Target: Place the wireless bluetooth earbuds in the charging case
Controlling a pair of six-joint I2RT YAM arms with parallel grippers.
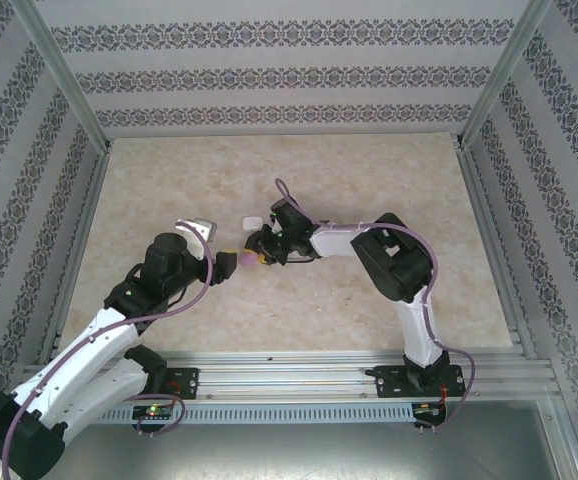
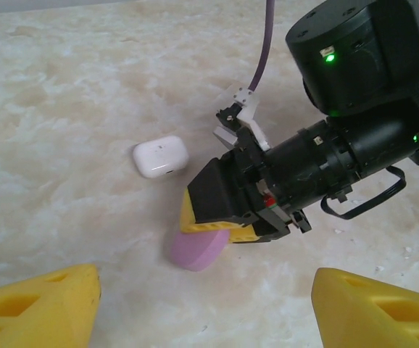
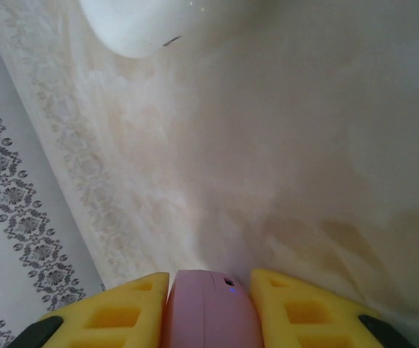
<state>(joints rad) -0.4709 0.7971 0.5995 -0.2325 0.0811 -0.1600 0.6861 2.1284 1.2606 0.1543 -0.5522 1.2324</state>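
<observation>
Looking down from above, you have the right hand [image 1: 252,257] stretched leftward over the middle of the worktop [image 1: 389,180], closed on the purple charging case [image 1: 227,263]. Your right wrist camera confirms the grip. The case sits wedged between the two yellow fingers [image 3: 115,308], touching one on each side, with a small dark mark on its upper face. From the left wrist camera the same case pokes out below and in front of that hand as a rounded pebble. Its underside is at or just above the worktop, and you cannot tell whether it rests there or hangs slightly clear. A thin lid seam is readable on it, and the lid looks shut.

The white charging case [image 2: 160,156] lies on the worktop just beyond the purple one, near it but apart, and touched by neither hand. It lies flat with its lid shut, showing a thin seam and a tiny dot on the side facing your left camera. From above it sits just behind the tip of the right hand.

Your left hand [image 2: 206,290] faces the right one from the near left, its own yellow fingers spread wide apart and gripping nothing. The purple case lies just ahead of the gap between them, not touching either.
</observation>
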